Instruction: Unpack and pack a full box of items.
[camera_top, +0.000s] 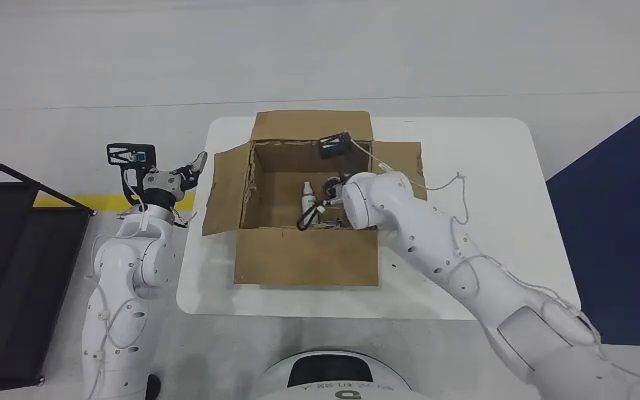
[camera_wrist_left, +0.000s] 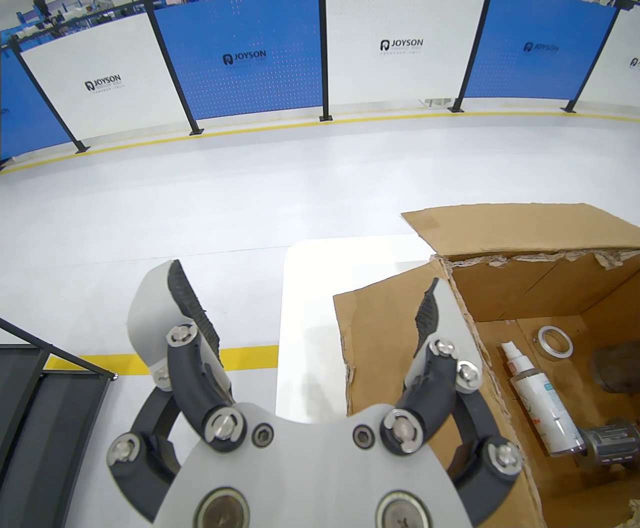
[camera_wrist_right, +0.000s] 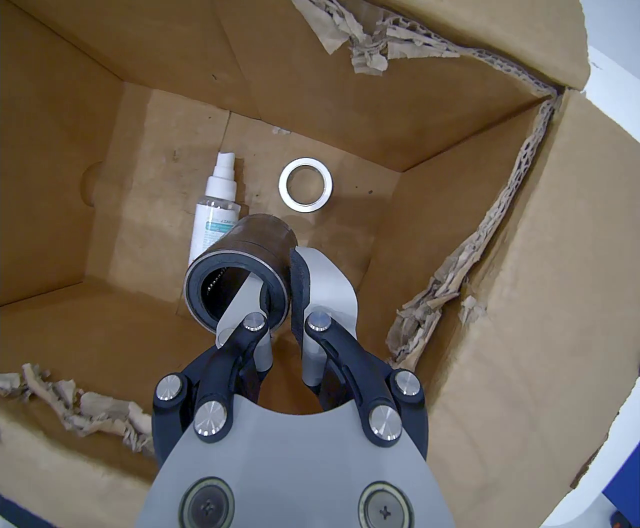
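An open cardboard box (camera_top: 305, 258) stands on the white table (camera_top: 480, 180). My right arm (camera_top: 400, 215) is down inside the box. There my right gripper (camera_wrist_right: 277, 280) is shut on a dark hollow cylinder (camera_wrist_right: 240, 260), with one finger in its bore and the other against its outer wall, held above the box floor. On that floor lie a white spray bottle (camera_wrist_right: 212, 220) and a metal ring (camera_wrist_right: 305, 185), also seen as the bottle (camera_wrist_left: 540, 400) and ring (camera_wrist_left: 555, 342). My left gripper (camera_wrist_left: 303, 280) is open and holds nothing, off the table's left side next to the box's left flap (camera_wrist_left: 380, 350).
A black camera with a cable (camera_top: 335, 145) sits on my right wrist, over the box. Torn cardboard edges (camera_wrist_right: 460, 270) line the box walls. A dark rack (camera_top: 40, 260) stands on the floor left of the table. Fence panels (camera_wrist_left: 250, 60) close off the room behind.
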